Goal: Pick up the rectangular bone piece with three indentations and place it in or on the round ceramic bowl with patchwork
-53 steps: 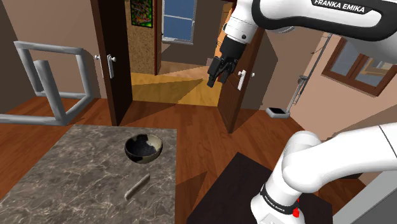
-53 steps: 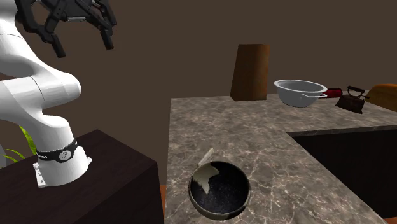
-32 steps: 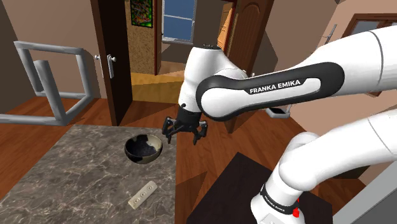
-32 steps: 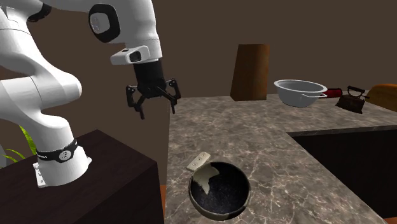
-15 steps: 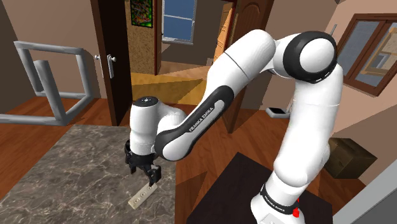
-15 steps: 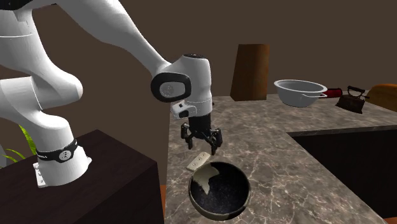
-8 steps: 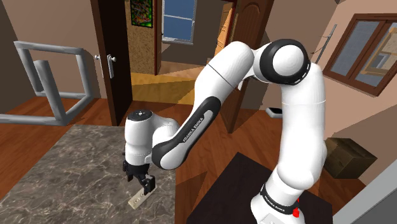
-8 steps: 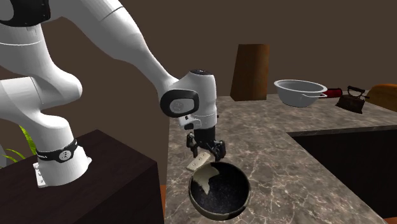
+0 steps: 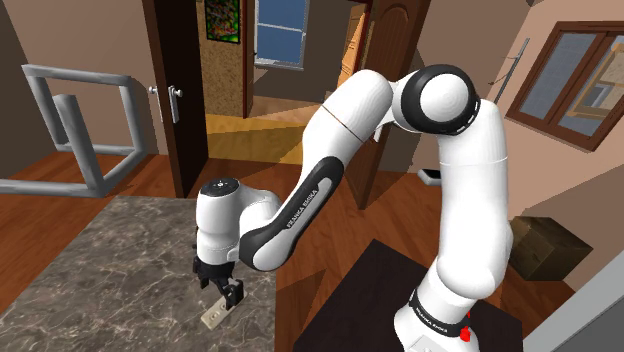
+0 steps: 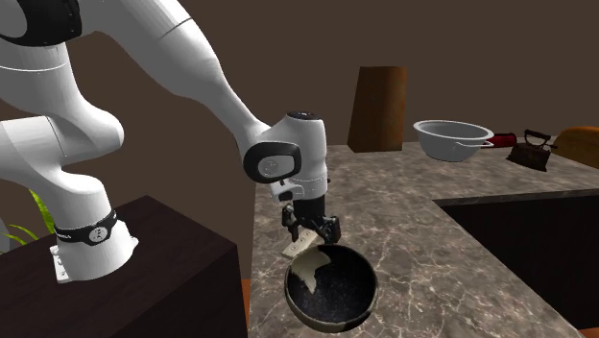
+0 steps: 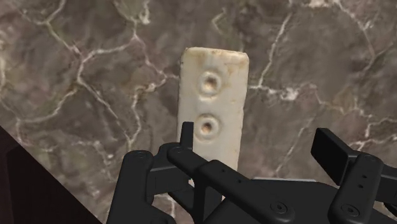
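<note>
Grey-brown marble countertop (image 9: pixel 100 270) with pale veins, broad across the shoulder view's lower left. Over it, white Franka arm (image 9: pixel 450 190) with dark joints, folded high and then bent down to the slab. On the dark band of its forearm, white capitals slanting upward: FRANKA EMIKA. Around the arm's foot, black ring (image 9: pixel 437 320) with a small white label, too small to read. Under the foot, dark brown box stand (image 9: pixel 365 290), near the countertop's long edge.

Along the countertop's far edge in the second exterior view, well apart from the arm's end:
- tall brown tapered block (image 10: pixel 382 108)
- round grey metal basin (image 10: pixel 453 139)
- small dark flat iron (image 10: pixel 531 151)

Close to the countertop's edge facing the stand, round dark ceramic bowl (image 10: pixel 346 288), upright, with a cream patch on its inner wall. Just beside its rim, pale cream rectangular bone piece (image 10: pixel 296 248) (image 9: pixel 212 317) (image 11: pixel 213 95), flat on the marble. Two round dimples plain in the wrist view, the near end of the piece covered by the gripper's body.

All-black two-finger gripper (image 9: pixel 222 290) (image 10: pixel 312 229) (image 11: pixel 257 137), pointing down, low over one end of the bone piece. Fingers spread apart, wider than the piece is broad. One fingertip (image 11: pixel 186 133) at the piece's long edge, the other well off to the side over bare marble. Contact between finger and piece impossible to tell. Nothing pinched between the fingers.
</note>
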{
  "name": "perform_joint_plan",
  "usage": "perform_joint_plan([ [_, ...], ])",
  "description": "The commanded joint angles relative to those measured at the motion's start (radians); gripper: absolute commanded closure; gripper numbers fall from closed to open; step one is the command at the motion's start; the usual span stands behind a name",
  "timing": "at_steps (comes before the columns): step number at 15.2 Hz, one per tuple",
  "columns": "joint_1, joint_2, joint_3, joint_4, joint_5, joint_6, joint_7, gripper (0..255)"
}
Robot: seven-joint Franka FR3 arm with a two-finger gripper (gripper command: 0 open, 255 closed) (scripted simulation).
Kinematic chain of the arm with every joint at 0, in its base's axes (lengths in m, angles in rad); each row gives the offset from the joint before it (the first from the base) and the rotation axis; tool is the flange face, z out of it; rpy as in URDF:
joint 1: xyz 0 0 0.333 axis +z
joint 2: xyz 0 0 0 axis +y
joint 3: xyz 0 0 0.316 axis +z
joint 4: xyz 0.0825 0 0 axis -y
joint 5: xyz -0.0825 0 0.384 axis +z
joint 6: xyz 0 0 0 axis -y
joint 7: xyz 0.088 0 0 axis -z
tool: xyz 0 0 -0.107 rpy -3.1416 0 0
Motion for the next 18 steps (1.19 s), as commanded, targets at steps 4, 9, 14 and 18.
perform_joint_plan([
  [4,0.0,0.001,0.0,0.001,0.0,0.0,0.0,255],
  [9,0.0,0.004,-0.003,0.003,-0.002,0.0,-0.001,255],
  [14,-0.028,-0.034,0.034,-0.004,0.038,-0.027,-0.025,255],
  [18,-0.064,-0.081,0.08,-0.007,0.091,-0.064,-0.061,255],
])
